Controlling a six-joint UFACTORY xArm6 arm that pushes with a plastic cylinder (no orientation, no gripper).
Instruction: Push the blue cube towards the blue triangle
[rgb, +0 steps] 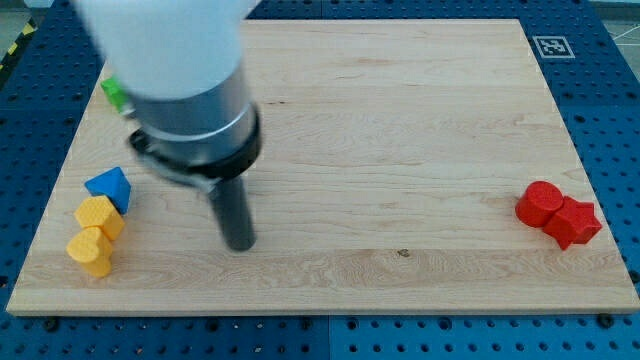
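Observation:
The blue triangle (110, 187) lies at the view's left edge of the wooden board (400, 130). No blue cube shows; the arm's wide body may hide it. My tip (239, 243) rests on the board to the right of the blue triangle and a little lower, well apart from it. A green block (114, 93) peeks out from behind the arm at the upper left; its shape cannot be made out.
A yellow hexagonal block (99, 216) touches the blue triangle's lower side, with a yellow heart-like block (91, 252) below it. Two red blocks sit together at the view's right, a rounded one (541, 205) and a star-like one (577, 222).

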